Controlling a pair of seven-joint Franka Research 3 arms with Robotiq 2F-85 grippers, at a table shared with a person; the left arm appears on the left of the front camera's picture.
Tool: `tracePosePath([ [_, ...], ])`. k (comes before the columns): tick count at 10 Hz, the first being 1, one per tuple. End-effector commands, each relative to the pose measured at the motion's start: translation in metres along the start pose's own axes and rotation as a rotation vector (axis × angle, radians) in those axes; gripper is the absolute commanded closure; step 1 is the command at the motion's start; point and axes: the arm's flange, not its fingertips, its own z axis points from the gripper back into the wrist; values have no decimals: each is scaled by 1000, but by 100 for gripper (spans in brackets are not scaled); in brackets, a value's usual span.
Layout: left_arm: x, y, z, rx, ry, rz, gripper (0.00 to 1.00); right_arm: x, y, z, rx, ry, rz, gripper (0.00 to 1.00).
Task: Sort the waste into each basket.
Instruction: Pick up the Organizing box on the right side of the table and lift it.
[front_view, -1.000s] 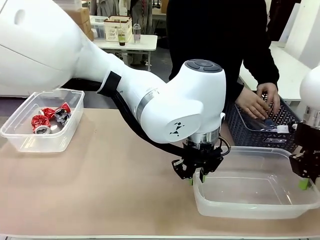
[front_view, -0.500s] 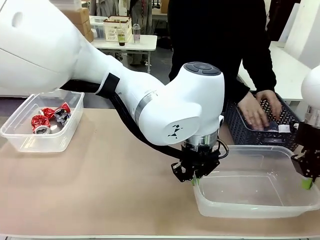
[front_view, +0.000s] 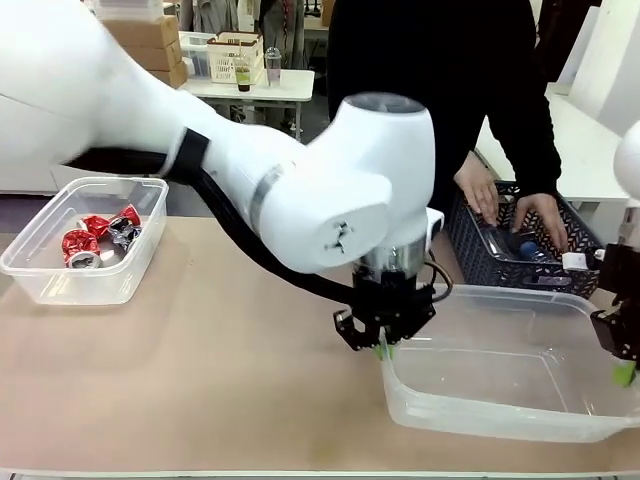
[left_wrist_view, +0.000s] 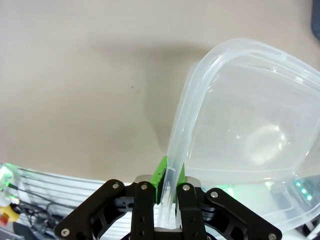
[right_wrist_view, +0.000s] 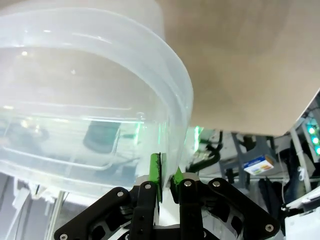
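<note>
A clear empty basket (front_view: 500, 297) at the right of the table is held at both ends. My left gripper (front_view: 381, 350) is shut on its left rim, and my right gripper (front_view: 625, 375) is shut on its right rim. In the left wrist view the green pads (left_wrist_view: 161, 172) pinch the basket's rim (left_wrist_view: 176, 150). In the right wrist view the pads (right_wrist_view: 155, 175) clamp the basket's wall (right_wrist_view: 177, 115). The basket looks raised slightly off the table. A second clear basket (front_view: 70, 285) at the far left holds crushed red and silver cans (front_view: 82, 245).
A dark grey mesh basket (front_view: 480, 265) stands just behind the held basket. A person's hands (front_view: 540, 215) are inside it. My left arm (front_view: 300, 200) stretches across the middle of the table. Bare tan tabletop (front_view: 200, 350) lies between the two clear baskets.
My right gripper closed onto the basket's right rim. The basket shifted a little up with both grippers. The person's hands moved about inside the dark basket.
</note>
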Motion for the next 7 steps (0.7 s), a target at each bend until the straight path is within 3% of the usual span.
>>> tracePosePath([
  [1, 4, 46, 60, -3, -1, -44, 100, -35, 24, 36, 112, 47, 45, 100],
  [2, 7, 67, 81, -7, 5, -34, 100, -42, 46, 56, 184, 6, -35, 100],
  [4, 16, 121, 120, -153, 80, -72, 100, -51, 93, 85, 286, -63, -16, 100],
  [7, 12, 209, 157, -316, 96, -176, 100, -24, 154, 117, 226, -98, -46, 100],
])
